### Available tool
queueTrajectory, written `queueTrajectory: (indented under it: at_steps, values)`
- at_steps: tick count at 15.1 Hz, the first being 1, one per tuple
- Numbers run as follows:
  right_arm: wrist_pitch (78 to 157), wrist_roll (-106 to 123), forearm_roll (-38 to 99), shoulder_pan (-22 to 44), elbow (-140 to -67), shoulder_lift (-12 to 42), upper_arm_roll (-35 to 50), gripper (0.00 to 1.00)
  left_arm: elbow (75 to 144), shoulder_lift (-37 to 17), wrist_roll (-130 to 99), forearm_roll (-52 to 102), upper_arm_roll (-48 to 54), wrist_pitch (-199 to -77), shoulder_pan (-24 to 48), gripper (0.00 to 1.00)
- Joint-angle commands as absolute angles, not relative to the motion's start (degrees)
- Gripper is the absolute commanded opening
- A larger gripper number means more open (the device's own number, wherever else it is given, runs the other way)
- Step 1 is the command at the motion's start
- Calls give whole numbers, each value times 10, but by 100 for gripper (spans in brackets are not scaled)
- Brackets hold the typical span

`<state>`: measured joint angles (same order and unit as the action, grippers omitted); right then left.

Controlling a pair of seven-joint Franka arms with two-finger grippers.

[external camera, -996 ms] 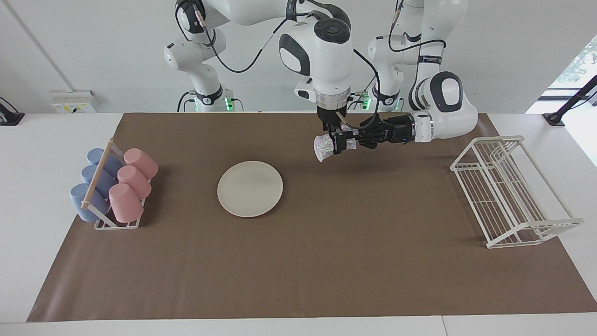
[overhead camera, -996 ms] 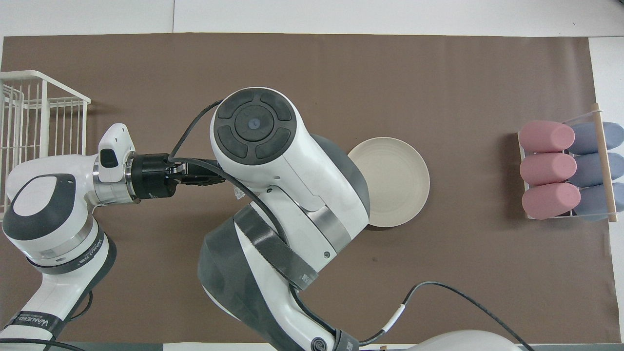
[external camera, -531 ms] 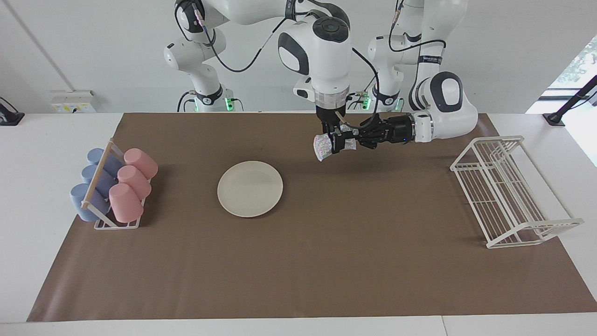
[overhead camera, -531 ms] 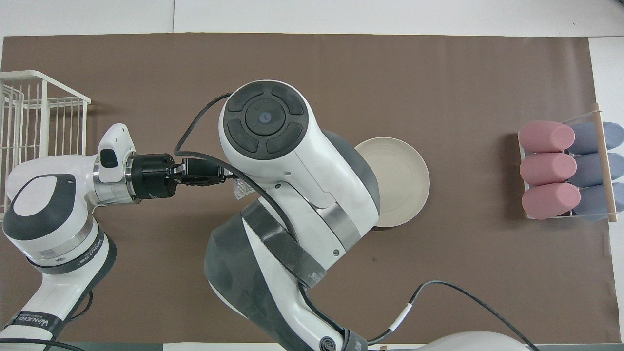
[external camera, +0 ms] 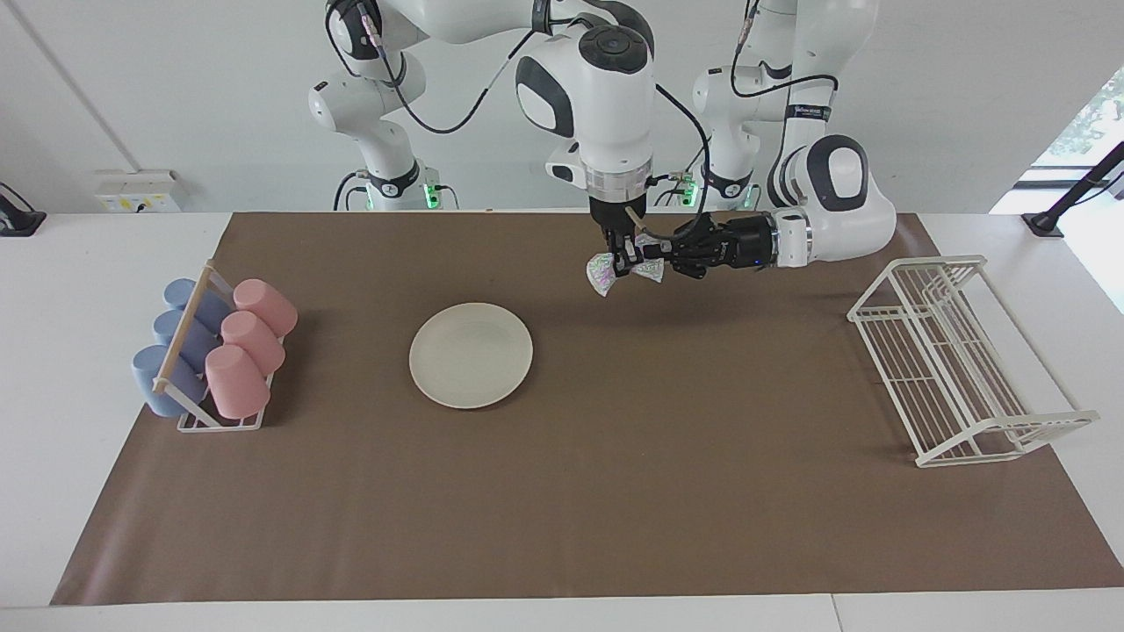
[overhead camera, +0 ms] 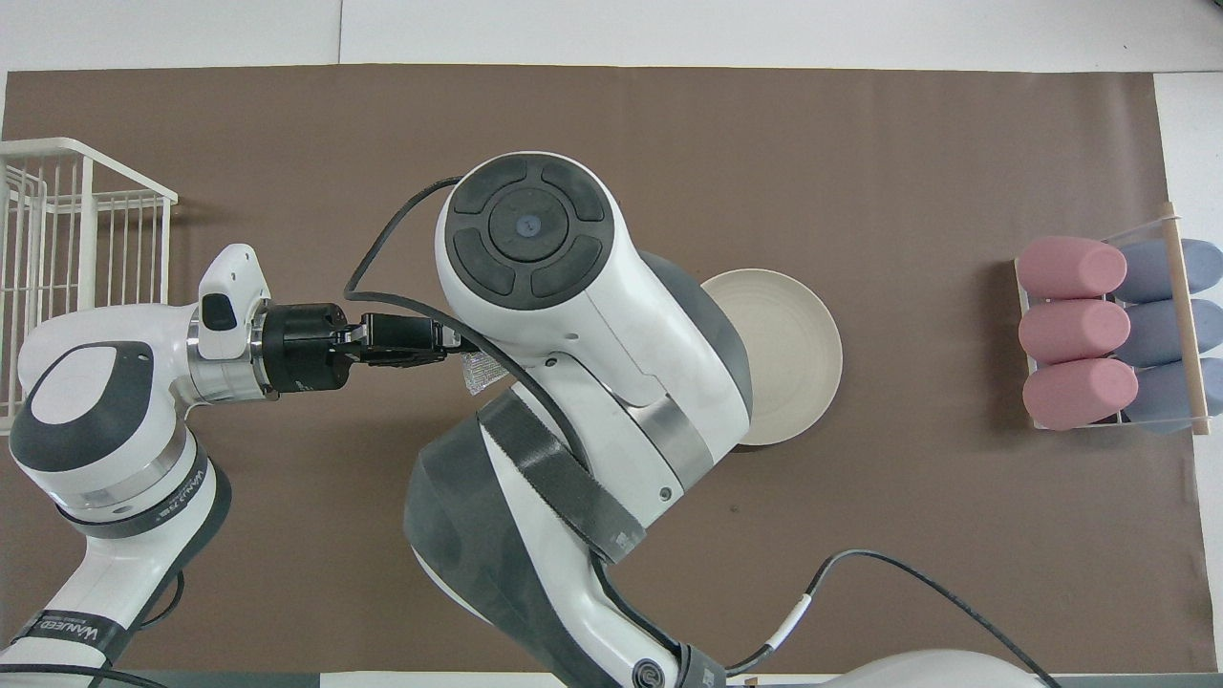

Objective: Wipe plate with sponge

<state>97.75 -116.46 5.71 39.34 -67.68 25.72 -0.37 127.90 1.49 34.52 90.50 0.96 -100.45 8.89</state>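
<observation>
The silvery sponge (external camera: 602, 270) hangs in the air over the brown mat, pinched at its middle into a bow shape. My right gripper (external camera: 625, 263) points straight down and is shut on that pinched middle. From the left arm's end of the table, my left gripper (external camera: 660, 259) reaches in level and is shut on the sponge's end beside the right fingers. In the overhead view only a corner of the sponge (overhead camera: 478, 371) shows by the left gripper (overhead camera: 449, 349); the right gripper is hidden under its own wrist. The cream plate (external camera: 471, 355) lies bare on the mat, toward the right arm's end.
A rack of pink and blue cups (external camera: 215, 351) stands at the right arm's end of the mat. A white wire dish rack (external camera: 957, 360) stands at the left arm's end. The brown mat (external camera: 615, 491) covers most of the table.
My right gripper has shut on the sponge, squeezing its middle. Both grippers and the sponge have stayed at about the same height. The plate has not moved.
</observation>
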Motion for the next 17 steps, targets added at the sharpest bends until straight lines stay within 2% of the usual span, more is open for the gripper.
queueTrajectory:
  at_steps: [1,5,10,13,17]
  values:
    - [974,-1164,61,374,-703,238,0,0,1295,31,335,915,1,-1005,92,100]
    - [955,-1066,74,321,-714,225,1,0,1293,31,331,915,1,-1000,91,100]
    - [970,-862,73,261,-814,185,-2,0,1289,31,329,886,-1,-1007,91,100]
    - [1021,-729,72,232,-902,152,-3,0,1255,36,269,775,-1,-1010,75,100]
    - [1182,-631,69,215,-1087,89,-4,0,1212,57,190,646,-1,-1009,53,100]
